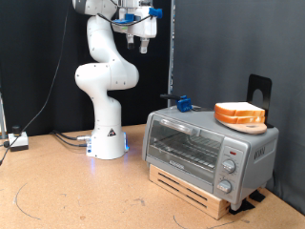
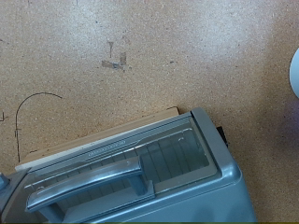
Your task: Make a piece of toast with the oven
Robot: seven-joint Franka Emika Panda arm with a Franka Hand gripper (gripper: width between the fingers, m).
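Observation:
The silver toaster oven [image 1: 208, 148] stands on a wooden pallet at the exterior view's right, its glass door shut and its knobs [image 1: 228, 165] on the front right. Two alike slices of toast [image 1: 239, 114] lie stacked on its roof. My gripper [image 1: 142, 42] hangs high at the exterior view's top, far above and to the left of the oven, open and holding nothing. The wrist view looks down on the oven's door and handle [image 2: 89, 182]; the fingers do not show there.
A small blue object [image 1: 183, 102] sits at the oven's back left corner. A black stand [image 1: 258, 92] rises behind the toast. A white box with cables [image 1: 17, 140] lies at the left edge. The arm's base [image 1: 108, 143] stands left of the oven on the chipboard table [image 2: 140, 56].

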